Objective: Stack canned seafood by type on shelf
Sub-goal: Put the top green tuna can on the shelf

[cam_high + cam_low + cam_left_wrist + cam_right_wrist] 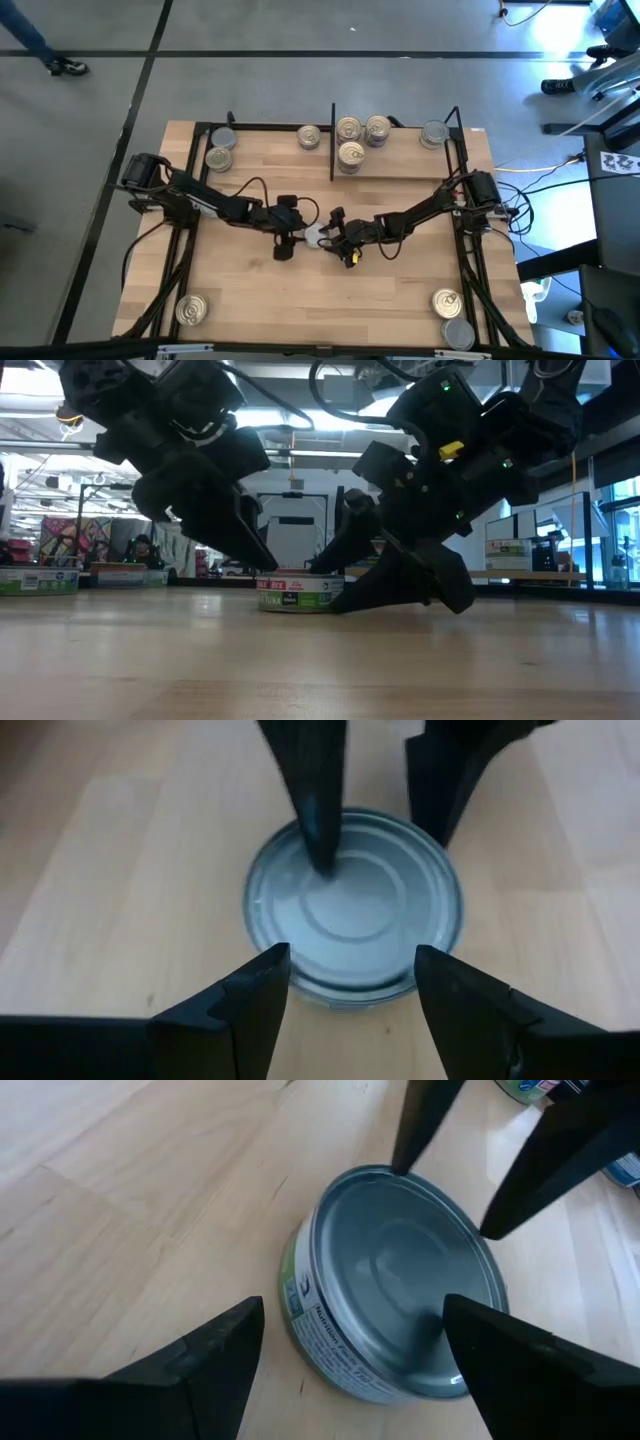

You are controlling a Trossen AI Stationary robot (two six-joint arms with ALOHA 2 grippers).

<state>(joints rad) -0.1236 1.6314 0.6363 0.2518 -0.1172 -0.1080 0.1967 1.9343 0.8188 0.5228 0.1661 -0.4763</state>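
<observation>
A low round tin [315, 236] with a plain grey lid [355, 910] and a green and white label [330, 1342] sits on its base in the middle of the tabletop. My left gripper [350, 970] comes at it from the table's left, open, with its fingertips at the tin's left rim. My right gripper [355, 1315] comes from the right, open. One of its fingers [312, 830] reaches over the lid and the other [445, 780] stands beside the tin. The shelf [375, 149] lies along the far edge with a black divider [332, 140] and holds several tins. My left gripper slants down from the table's left, its fingertips [262, 560] at the tin's upper left rim; whether they touch it I cannot tell. My right gripper slants down from the right with one finger [480, 1345] over the lid's edge; whether it touches I cannot tell.
On the tabletop, left of the divider, are gold-lidded tins [309, 137] [218, 158] and a grey one [222, 138]. To its right, on the shelf, are three gold ones [350, 155] and a grey one [433, 133]. More tins lie near the front corners [190, 310] [447, 302] [458, 333].
</observation>
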